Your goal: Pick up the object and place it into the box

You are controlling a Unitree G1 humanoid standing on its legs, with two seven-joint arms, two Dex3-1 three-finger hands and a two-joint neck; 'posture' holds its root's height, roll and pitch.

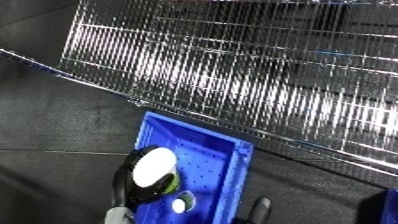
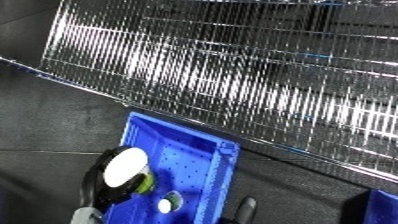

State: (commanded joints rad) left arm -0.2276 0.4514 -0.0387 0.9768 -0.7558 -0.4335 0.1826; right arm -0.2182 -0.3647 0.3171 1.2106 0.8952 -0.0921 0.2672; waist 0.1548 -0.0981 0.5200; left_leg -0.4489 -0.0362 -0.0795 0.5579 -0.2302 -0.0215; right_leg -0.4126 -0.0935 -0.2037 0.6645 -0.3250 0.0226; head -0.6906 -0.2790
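A blue bin (image 1: 233, 165) with a dotted floor stands at the lower middle, tilted in the picture. My left hand (image 1: 127, 182) comes up from the lower edge and hovers over the bin's left half. Its black fingers are curled round a round white object with a yellow-green rim (image 1: 156, 169). A small white and green piece (image 1: 180, 205) lies on the bin's floor just below the hand. Right of the bin, at the lower edge, a dark tip of my right hand (image 1: 260, 207) shows; the rest of it is hidden.
A large wire rack (image 1: 249, 75) of shiny metal bars fills the upper half and runs diagonally just behind the bin. A dark grey floor (image 1: 53, 125) lies left of the bin. A blue corner (image 2: 384, 200) shows at the lower right.
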